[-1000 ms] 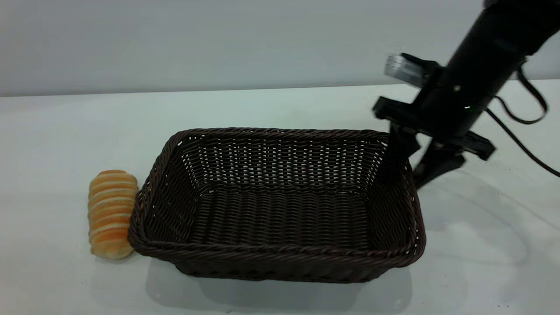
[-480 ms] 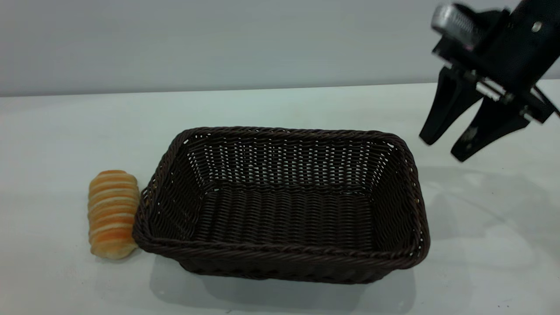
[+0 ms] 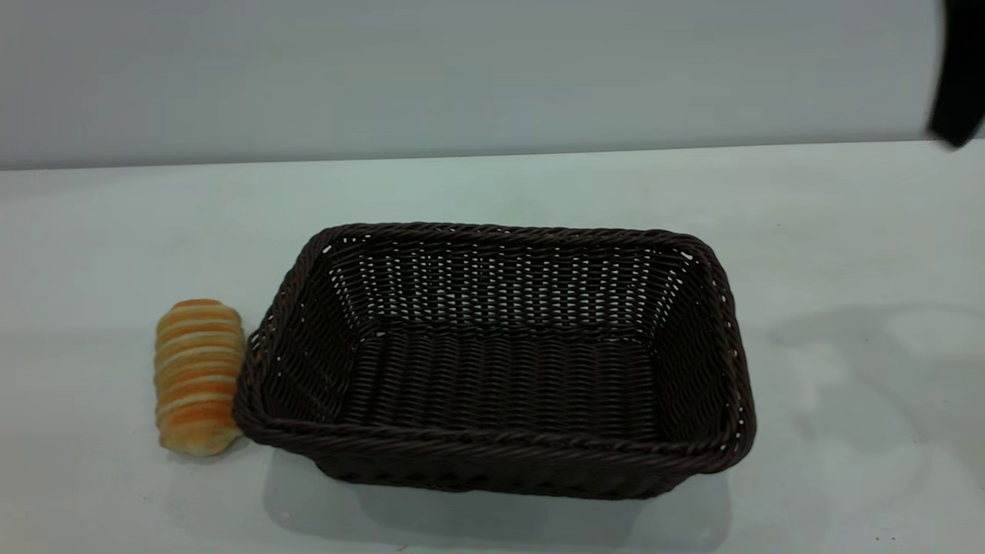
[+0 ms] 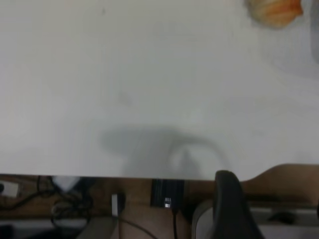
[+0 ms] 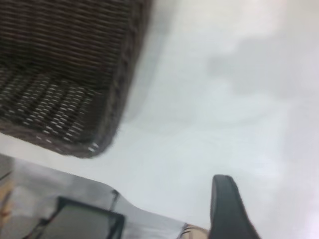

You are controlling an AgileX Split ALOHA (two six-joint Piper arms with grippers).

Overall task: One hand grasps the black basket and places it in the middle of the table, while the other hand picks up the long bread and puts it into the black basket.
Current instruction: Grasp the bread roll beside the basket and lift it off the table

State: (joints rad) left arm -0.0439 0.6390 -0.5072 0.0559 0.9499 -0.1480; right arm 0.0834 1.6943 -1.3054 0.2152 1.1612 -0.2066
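The black basket (image 3: 500,362) stands empty in the middle of the table (image 3: 846,231). The long bread (image 3: 196,377) lies on the table against the basket's left rim. Of my right arm (image 3: 958,85) only a black tip shows, at the exterior view's upper right edge, high above the table. In the right wrist view one finger (image 5: 224,204) of my right gripper (image 5: 269,199) shows alone, open and empty, off the basket's corner (image 5: 65,74). My left gripper (image 4: 266,191) is open and empty over the table's edge, with one finger (image 4: 229,204) showing and the bread's end (image 4: 274,10) far off.
The table's edge (image 4: 99,175) runs close under my left gripper, with cables and gear beyond it. The same table edge (image 5: 60,164) lies near the basket's corner. Bare table lies to the right of the basket (image 3: 862,400) and behind it.
My right gripper let go of the basket's right rim, opened, and rose up and to the right, almost out of the exterior view. The basket settled slightly. The bread has not moved.
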